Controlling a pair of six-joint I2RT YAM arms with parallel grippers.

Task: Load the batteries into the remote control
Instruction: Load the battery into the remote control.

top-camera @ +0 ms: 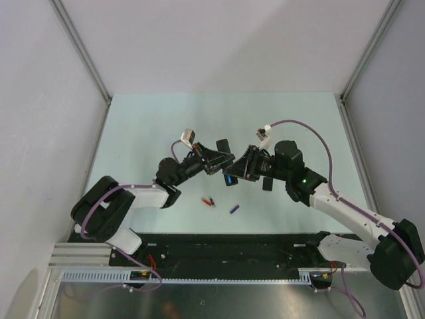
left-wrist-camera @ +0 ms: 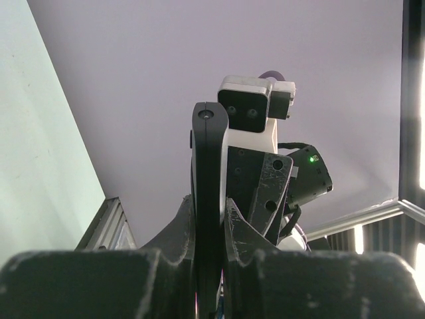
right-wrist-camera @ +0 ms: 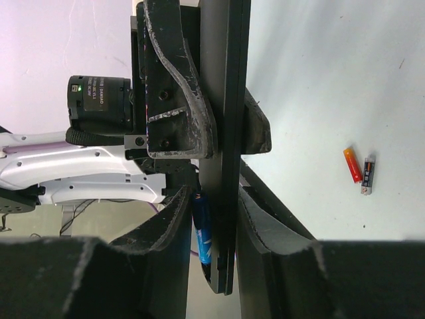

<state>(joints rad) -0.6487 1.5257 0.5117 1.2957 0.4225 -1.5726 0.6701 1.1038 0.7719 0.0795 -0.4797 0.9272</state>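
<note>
**Top external view: remote control held between both pincers above the tabletop**

Left of the remote control (top-camera: 223, 145) and nearer the arm bases, a red battery (top-camera: 208, 200) lies on the pale green tabletop (top-camera: 159, 126). A second loose battery (top-camera: 214, 203) lies just beside it; its colour is hard to tell. In the right wrist view the two lie side by side, close together and well apart from the remote control.

The left pincer (top-camera: 222, 158) reaches the remote control from the left. In the left wrist view its fingers (left-wrist-camera: 178, 229) are pressed against both flat faces of the slim black bar, which is seen edge-on and stands up out of the grip.

The remote control is clear of the tabletop, its far end sticking out beyond the left pincer. A blue battery (right-wrist-camera: 202, 229) lies along one face of the remote control at its near end.

Below the remote control, a loose blue battery (top-camera: 234, 209) lies alone on the tabletop, to the right of the red one.

The right pincer (top-camera: 236, 174) meets the remote control from the right. In the right wrist view its two fingers bracket the bar's near end. One finger (right-wrist-camera: 169, 222) bears on the blue battery and the other sits against the opposite face. The battery is thus pinched against the remote control.
</note>
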